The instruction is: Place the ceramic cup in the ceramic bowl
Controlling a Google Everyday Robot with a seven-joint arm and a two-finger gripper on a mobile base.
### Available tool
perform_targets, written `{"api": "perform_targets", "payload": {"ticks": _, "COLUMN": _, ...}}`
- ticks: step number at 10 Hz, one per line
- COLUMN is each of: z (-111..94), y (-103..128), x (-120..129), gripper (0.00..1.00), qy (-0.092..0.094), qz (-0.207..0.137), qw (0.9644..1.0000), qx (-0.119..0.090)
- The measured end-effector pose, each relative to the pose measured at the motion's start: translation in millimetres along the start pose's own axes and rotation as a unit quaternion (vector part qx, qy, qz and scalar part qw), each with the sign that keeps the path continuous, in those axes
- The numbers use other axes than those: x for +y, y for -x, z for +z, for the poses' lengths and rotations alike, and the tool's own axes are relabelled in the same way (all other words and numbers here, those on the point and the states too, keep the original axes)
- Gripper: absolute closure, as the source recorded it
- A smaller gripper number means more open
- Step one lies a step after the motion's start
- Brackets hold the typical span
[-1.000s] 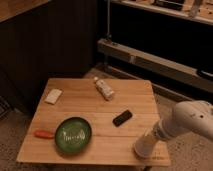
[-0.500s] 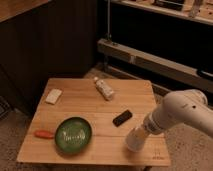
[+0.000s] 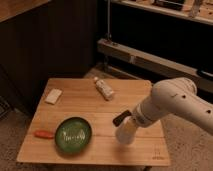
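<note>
lab or workshop — dark metal racking (image 3: 150, 59) behind wooden table (image 3: 75, 95); gripper (image 3: 125, 135) above table's near edge

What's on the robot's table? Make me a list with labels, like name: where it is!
table: light wood
ceramic bowl: dark green, front left, whitish marks inside
ceramic cup: cream, at the arm's end, right of the bowl, not in it
gripper: over the table's front right part, at the cup
bottle: white, lying down near the back
dark object: next to the gripper, too unclear to name
orange thing: just left of the bowl
pale block: back left
</note>
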Motion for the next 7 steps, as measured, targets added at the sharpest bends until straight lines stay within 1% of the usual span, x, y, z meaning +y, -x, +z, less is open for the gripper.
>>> {"api": "perform_targets", "payload": {"ticks": 1, "z": -0.6, "y": -4.9, "x": -4.7, "gripper": 0.97, "qy": -0.001, "qz": -0.006, "qw": 1.0, "qx": 0.001}}
{"api": "perform_targets", "payload": {"ticks": 2, "z": 2.8, "y": -18.1, "x": -16.0, "gripper": 0.97, "qy": -0.006, "qz": -0.023, "qw": 0.9997, "qx": 0.002}}
{"api": "perform_targets", "payload": {"ticks": 4, "z": 8.4, "y": -31.9, "x": -29.8, "gripper": 0.97, "qy": -0.013, "qz": -0.039, "qw": 0.9992, "qx": 0.001}}
{"api": "perform_targets", "payload": {"ticks": 5, "z": 13.9, "y": -42.4, "x": -41.7, "gripper": 0.97, "qy": -0.018, "qz": -0.052, "qw": 0.9985, "qx": -0.001}}
{"api": "perform_targets", "payload": {"ticks": 7, "z": 26.4, "y": -59.0, "x": -63.6, "gripper": 0.97, "qy": -0.023, "qz": -0.078, "qw": 0.9966, "qx": -0.01}}
